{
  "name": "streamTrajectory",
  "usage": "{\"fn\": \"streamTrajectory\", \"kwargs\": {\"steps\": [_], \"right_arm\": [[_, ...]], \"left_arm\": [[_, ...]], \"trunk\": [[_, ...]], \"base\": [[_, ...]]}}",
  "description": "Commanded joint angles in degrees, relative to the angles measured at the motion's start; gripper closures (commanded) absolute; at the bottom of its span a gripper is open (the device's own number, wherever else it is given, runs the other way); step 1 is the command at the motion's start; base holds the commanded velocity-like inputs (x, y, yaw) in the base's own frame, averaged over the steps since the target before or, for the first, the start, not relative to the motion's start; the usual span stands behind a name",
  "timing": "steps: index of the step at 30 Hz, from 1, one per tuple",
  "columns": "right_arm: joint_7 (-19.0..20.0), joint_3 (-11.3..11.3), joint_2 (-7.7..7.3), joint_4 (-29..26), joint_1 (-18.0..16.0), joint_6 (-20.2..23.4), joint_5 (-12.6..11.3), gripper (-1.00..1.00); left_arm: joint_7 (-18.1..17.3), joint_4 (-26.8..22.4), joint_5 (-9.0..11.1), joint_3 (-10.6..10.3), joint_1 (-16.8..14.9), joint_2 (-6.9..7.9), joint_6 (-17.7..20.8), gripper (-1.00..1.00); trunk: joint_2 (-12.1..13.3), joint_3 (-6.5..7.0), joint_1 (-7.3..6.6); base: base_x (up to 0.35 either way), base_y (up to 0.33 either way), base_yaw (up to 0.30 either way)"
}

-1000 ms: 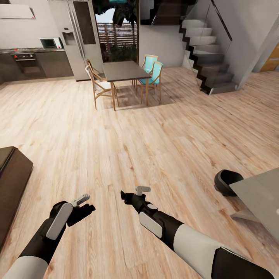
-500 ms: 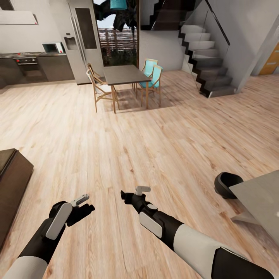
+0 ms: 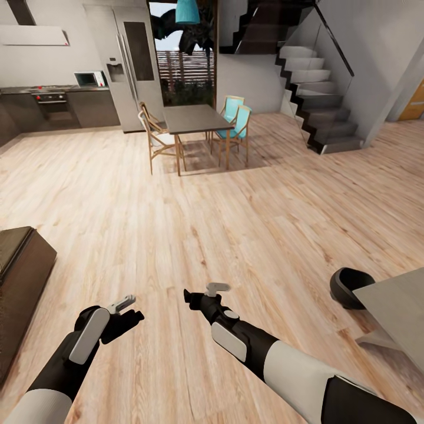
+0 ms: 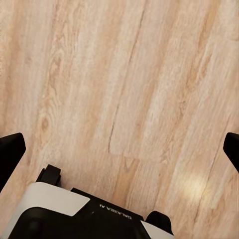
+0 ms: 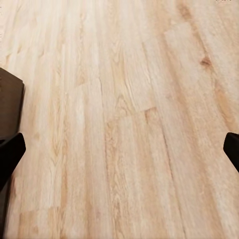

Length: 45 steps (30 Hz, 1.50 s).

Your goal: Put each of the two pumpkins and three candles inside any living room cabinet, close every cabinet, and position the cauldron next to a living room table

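wood floor (image 3: 176, 224) runs to a far kitchen and dining table (image 3: 194, 118); cabinet (image 3: 17, 277) corner sits at the robot's left, drawers not visible so shut or not is unclear. cauldron (image 3: 347, 287) is on the floor touching or just beside the grey table (image 3: 394, 306) corner, so that step looks done, inside too dark to read; no pumpkins or candles around to judge. left gripper (image 3: 132, 318) and right gripper (image 3: 189, 296) hang over bare floor, both spread wide, holding nothing.
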Motion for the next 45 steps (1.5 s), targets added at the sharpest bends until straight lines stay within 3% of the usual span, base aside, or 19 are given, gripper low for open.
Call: {"fn": "streamTrajectory", "kwargs": {"steps": [1, 45], "right_arm": [[-0.3, 0.45, 0.0, 0.0, -0.1, -0.43, -0.58, -1.0], [-0.48, 0.36, 0.0, 0.0, -0.1, -0.53, -0.8, -1.0]], "left_arm": [[0.58, -0.09, 0.59, -0.07, -0.03, 0.04, 0.08, -1.0], [0.58, -0.06, 0.59, -0.07, -0.03, 0.04, 0.08, -1.0]], "trunk": [[-0.07, 0.01, 0.02], [-0.07, 3.65, 0.02]], "base": [[0.0, 0.0, 0.076], [0.0, 0.0, 0.028]]}}
